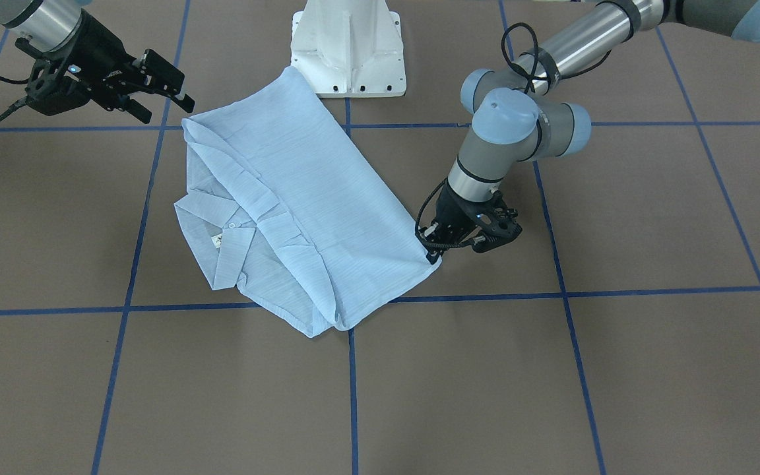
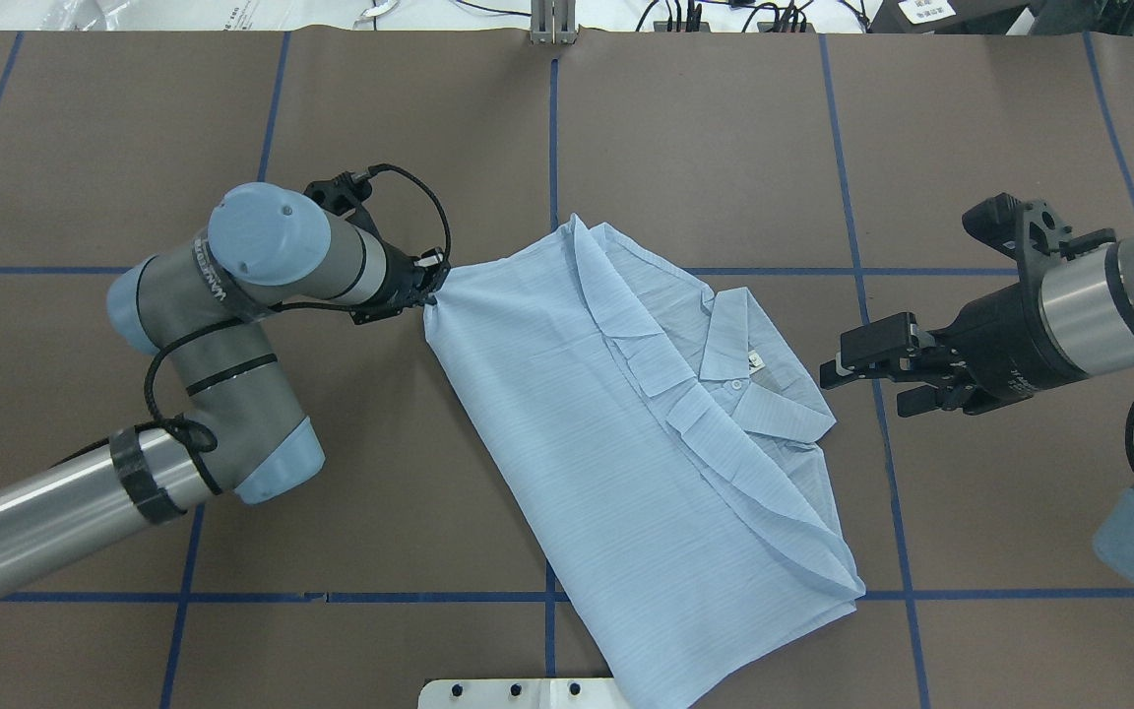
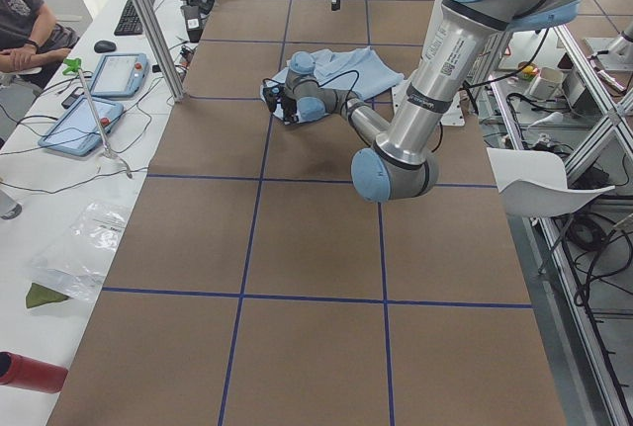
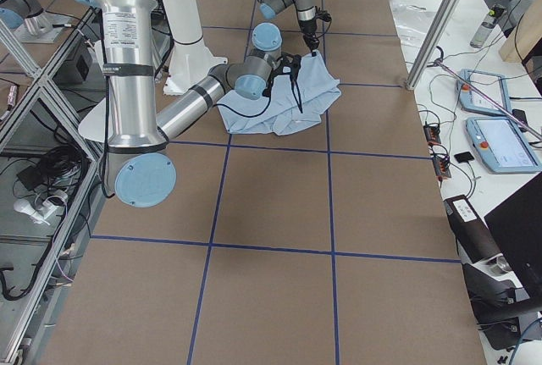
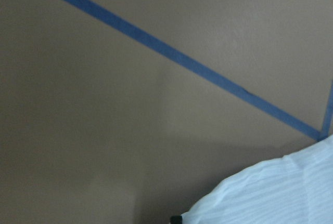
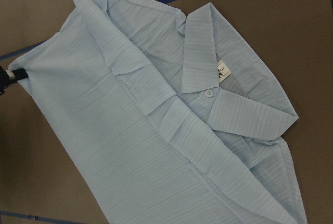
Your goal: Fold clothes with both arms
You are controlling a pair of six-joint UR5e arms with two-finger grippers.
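The light-blue striped shirt lies partly folded in the middle of the table, its collar and white neck label turned towards my right arm. It also shows in the front view and the right wrist view. My left gripper is shut on the shirt's corner at table level, also seen in the front view. My right gripper is open and empty, apart from the shirt, just beyond the collar side and above the table.
The white pedestal base stands at the shirt's near edge on the robot's side. Blue tape lines cross the brown table. Operators' tablets lie on a side bench past the table.
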